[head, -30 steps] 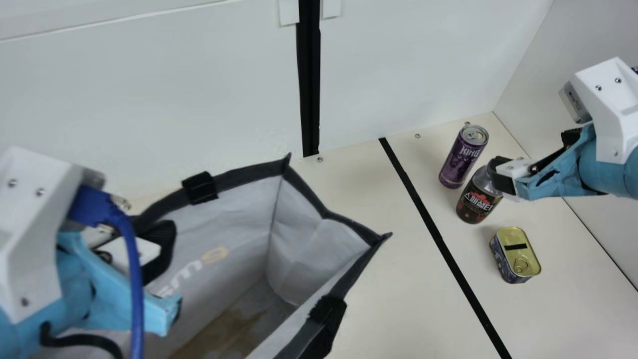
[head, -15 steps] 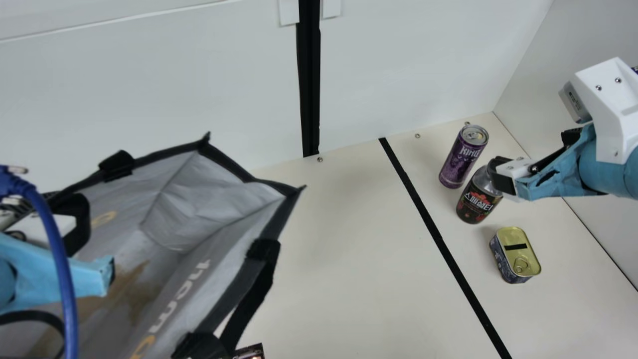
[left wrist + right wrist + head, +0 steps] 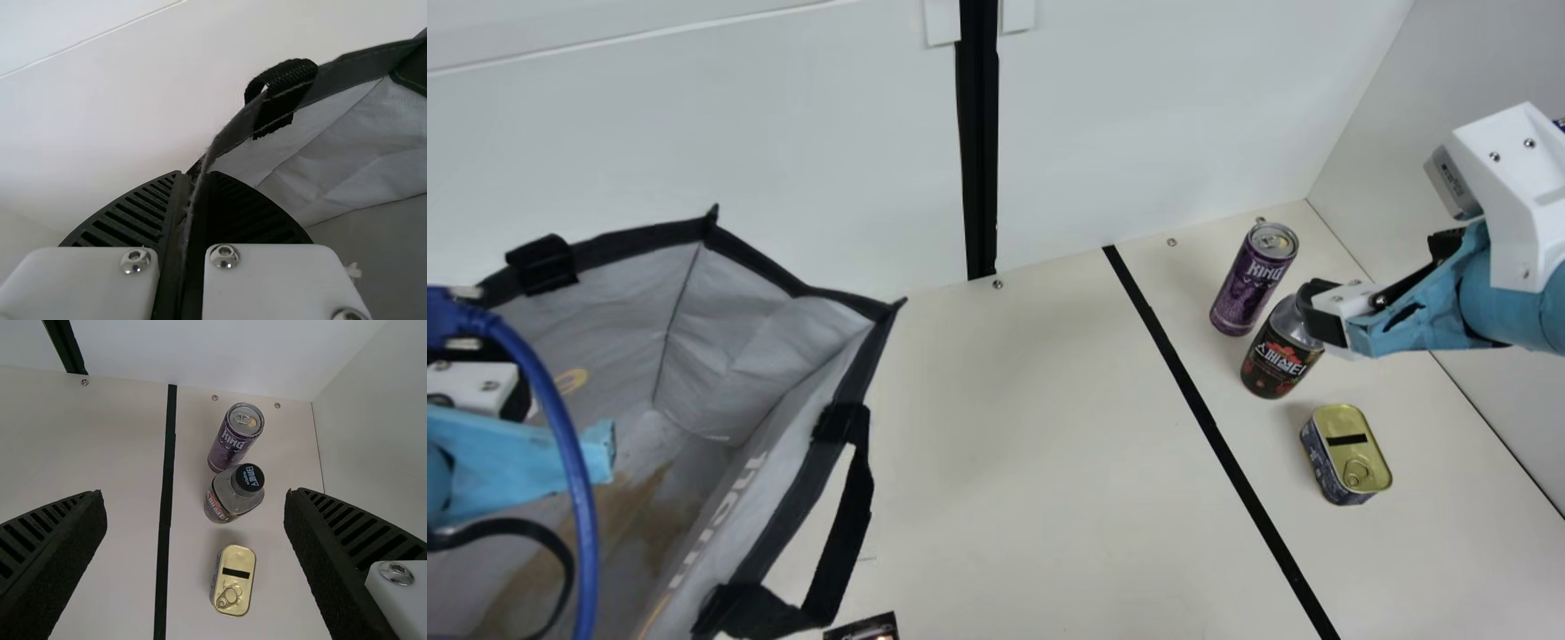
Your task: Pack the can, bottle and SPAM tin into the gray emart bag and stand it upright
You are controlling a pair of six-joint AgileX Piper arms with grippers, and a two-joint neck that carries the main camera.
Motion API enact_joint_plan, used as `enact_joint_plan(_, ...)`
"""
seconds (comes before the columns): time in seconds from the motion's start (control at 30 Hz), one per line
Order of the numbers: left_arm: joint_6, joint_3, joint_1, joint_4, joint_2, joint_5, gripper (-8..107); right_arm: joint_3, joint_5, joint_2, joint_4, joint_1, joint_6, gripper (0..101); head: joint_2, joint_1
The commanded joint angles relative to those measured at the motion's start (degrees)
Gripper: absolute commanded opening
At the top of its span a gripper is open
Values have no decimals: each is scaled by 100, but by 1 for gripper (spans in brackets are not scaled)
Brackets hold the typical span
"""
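Main view: right claw (image 3: 1319, 309) hides bottle's (image 3: 1279, 363) cap (image 3: 250, 477); bag (image 3: 734, 360) cut off.

One bag (image 3: 734, 364), one can (image 3: 1253, 281), one bottle (image 3: 1280, 354), one tin (image 3: 1346, 453)

The bag (image 3: 734, 356) looks creased cloth, the tin (image 3: 1341, 422) shiny metal

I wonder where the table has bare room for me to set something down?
Between the gray emart bag and the black strip lies a broad bare patch, with a small dark object at its near edge. Across the strip it is crowded: can, bottle and SPAM tin close together, with the open right gripper near them.
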Motion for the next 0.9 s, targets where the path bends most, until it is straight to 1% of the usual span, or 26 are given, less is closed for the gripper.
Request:
enact_joint_plan(0.0,-217,174,-77,299,19,3,-8,0,0,0,0,0,0,95,-5,-130)
enact_joint_plan(0.2,-694,621,-307,539,79,3,-8,0,0,0,0,0,0,95,-5,-130)
enact_joint_plan(0.4,-1072,940,-518,352,173,3,-8,0,0,0,0,0,0,95,-5,-130)
enact_joint_plan(0.57,-1262,1056,-717,109,247,3,-8,0,0,0,0,0,0,95,-5,-130)
enact_joint_plan(0.87,-1468,1080,-1071,-172,388,3,-8,0,0,0,0,0,0,95,-5,-130)
